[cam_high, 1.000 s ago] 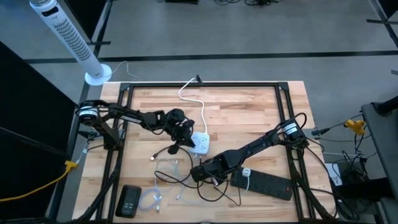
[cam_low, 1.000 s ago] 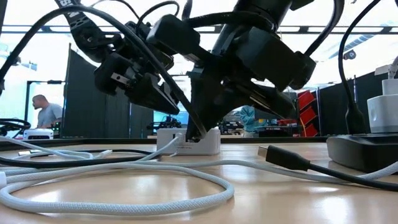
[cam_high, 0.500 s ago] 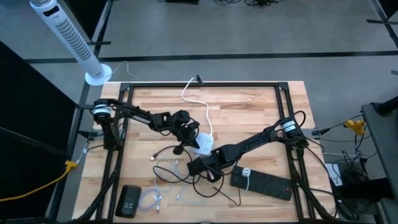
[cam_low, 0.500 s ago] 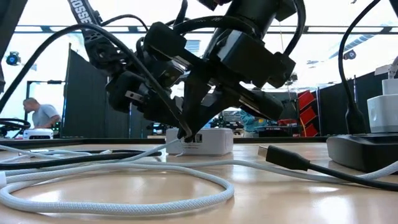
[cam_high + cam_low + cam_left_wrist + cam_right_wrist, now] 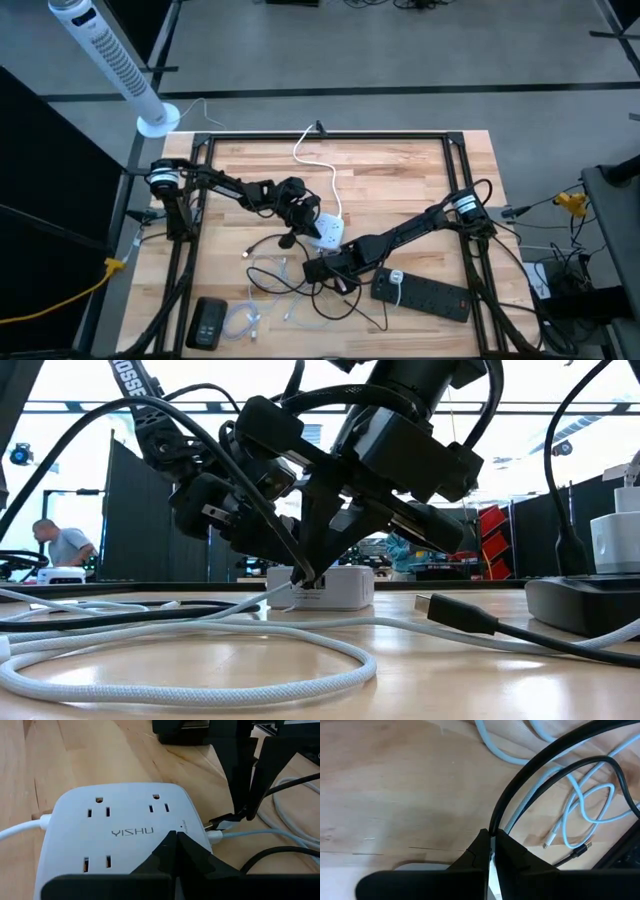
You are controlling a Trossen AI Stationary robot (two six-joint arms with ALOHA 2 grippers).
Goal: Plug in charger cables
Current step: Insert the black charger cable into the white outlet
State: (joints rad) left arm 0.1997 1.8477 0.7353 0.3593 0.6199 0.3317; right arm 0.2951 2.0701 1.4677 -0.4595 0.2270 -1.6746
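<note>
Left gripper [image 5: 176,840] is pressing down on the top of the white cube [image 5: 120,827], jaws shut with nothing between them, acting as a brace. Right gripper [image 5: 305,575] is working at the cube's side face, jaws closed on a black cable [image 5: 545,772] just behind its plug [image 5: 220,822]. In the left wrist view the plug tip is sitting at the cube's edge, beside a white cable [image 5: 260,834] that is already seated in a port there.

Remaining cables [image 5: 275,290] are lying in loose coils on the table [image 5: 400,170], near the front edge, between the black device at the left and the power strip [image 5: 420,293]. Another black plug [image 5: 450,612] is lying free in the foreground of the low view.

Risks, as I am judging them:
- Plug is looking slightly tilted against the port (hard to confirm from here); pushing at an angle is likely to jam it or skid it off the face.
- Brace is resting on smooth plastic only; a sideways shove from the right arm could be sliding the cube away and tugging its fixed cord [image 5: 305,150].
- Grip is sitting on the cable, not the plug body, so the cable may be buckling instead of driving the plug in.
- The seated white plug is right beside it and could be getting knocked loose.
- Loose coils under the right arm could be snagging as it moves.
</note>
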